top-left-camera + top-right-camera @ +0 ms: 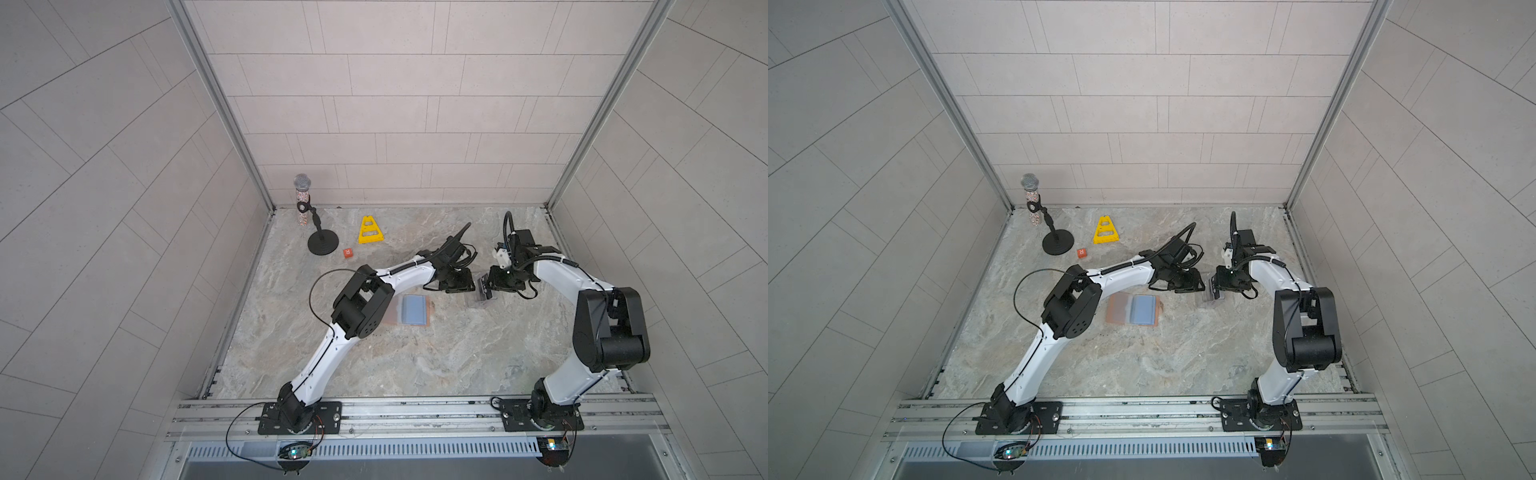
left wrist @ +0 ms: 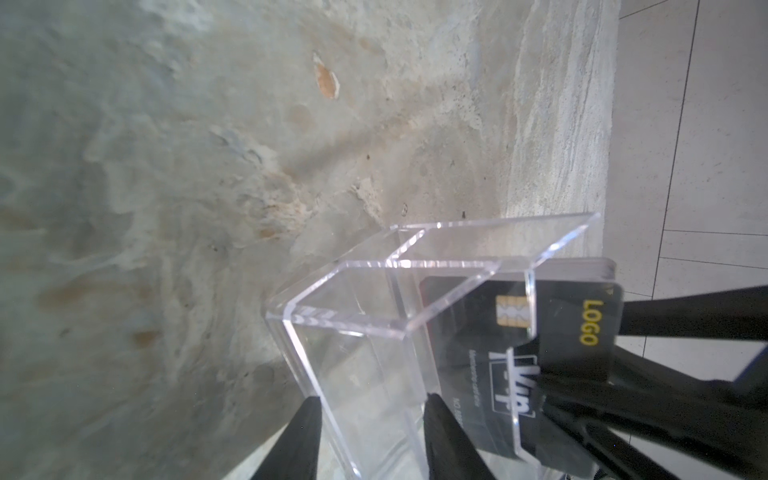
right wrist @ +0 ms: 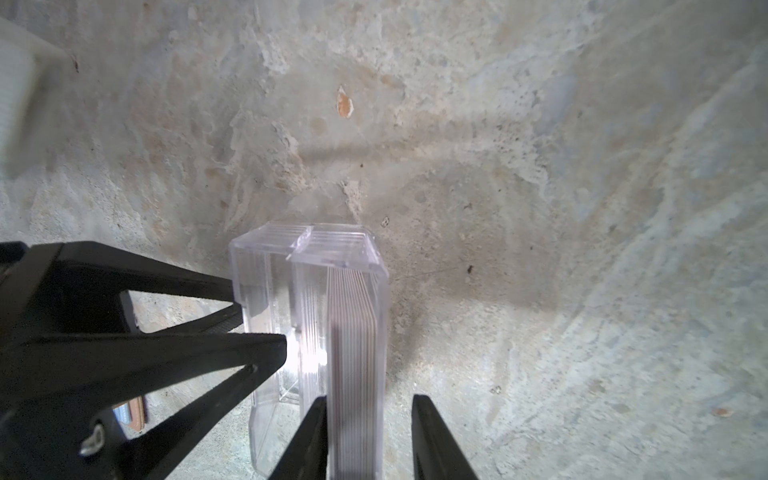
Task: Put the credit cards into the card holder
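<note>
The credit cards (image 3: 353,332) stand as a stack on edge in the rear slot of a clear plastic box (image 2: 353,332), right of centre in both top views. The front card (image 2: 573,307) is black with "VIP" and a yellow "LOGO". My left gripper (image 2: 374,432) is astride the box's empty front compartment. My right gripper (image 3: 368,436) is open astride the stack; one finger (image 3: 311,436) touches the front card and the other stands apart. The card holder (image 1: 409,309) (image 1: 1133,309) lies open and flat near the left arm's elbow, blue-grey inside up.
At the back left stand a microphone on a black stand (image 1: 305,208), a yellow triangular frame (image 1: 368,230) and a small orange tag (image 1: 348,252). Tiled walls close in three sides. The two grippers (image 1: 467,284) (image 1: 486,286) nearly touch over the box.
</note>
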